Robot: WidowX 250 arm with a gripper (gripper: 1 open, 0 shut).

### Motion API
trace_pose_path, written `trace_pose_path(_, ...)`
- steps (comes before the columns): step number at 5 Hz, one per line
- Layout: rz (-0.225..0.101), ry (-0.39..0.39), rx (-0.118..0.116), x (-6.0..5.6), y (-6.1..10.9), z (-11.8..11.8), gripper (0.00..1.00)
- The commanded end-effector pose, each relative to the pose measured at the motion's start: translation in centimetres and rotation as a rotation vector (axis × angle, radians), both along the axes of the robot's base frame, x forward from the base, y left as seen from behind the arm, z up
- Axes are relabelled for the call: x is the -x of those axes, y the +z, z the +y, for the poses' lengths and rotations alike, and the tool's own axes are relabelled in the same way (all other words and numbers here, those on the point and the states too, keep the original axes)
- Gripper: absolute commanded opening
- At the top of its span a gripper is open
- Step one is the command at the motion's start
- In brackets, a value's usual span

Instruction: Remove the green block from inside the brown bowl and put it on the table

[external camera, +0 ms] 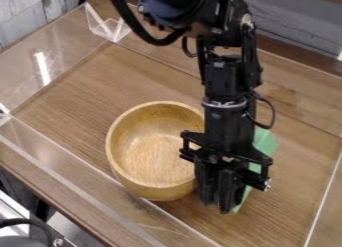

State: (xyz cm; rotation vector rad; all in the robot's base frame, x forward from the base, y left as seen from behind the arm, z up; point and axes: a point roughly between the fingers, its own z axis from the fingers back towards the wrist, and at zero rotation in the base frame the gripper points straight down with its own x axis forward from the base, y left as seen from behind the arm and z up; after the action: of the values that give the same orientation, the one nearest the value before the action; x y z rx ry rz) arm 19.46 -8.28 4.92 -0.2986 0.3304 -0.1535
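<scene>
The brown bowl (pixel 158 151) stands on the table (pixel 120 81) at front centre, and its inside shows bare wood. Just right of the bowl's rim, my gripper (pixel 230 199) points steeply down with its black fingers low over the tabletop. It is shut on the green block (pixel 271 145), which shows as a bright green strip to the right of the fingers and again just right of their tips. The arm hides most of the block, and whether its lower end touches the table I cannot tell.
Clear acrylic walls (pixel 54 61) edge the table on the left, front and back. A folded clear piece (pixel 110 29) stands at the back left corner. Open tabletop lies behind the bowl and to the right of the gripper.
</scene>
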Motion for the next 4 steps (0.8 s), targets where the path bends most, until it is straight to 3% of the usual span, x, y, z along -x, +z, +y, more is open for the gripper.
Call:
trace_pose_path(1, -0.040, 0.002, 0.016, -0.94, 0.98, 0.09, 0.00)
trace_pose_path(4, -0.026, 0.000, 0.033, -1.10, 1.44, 0.34, 0.00)
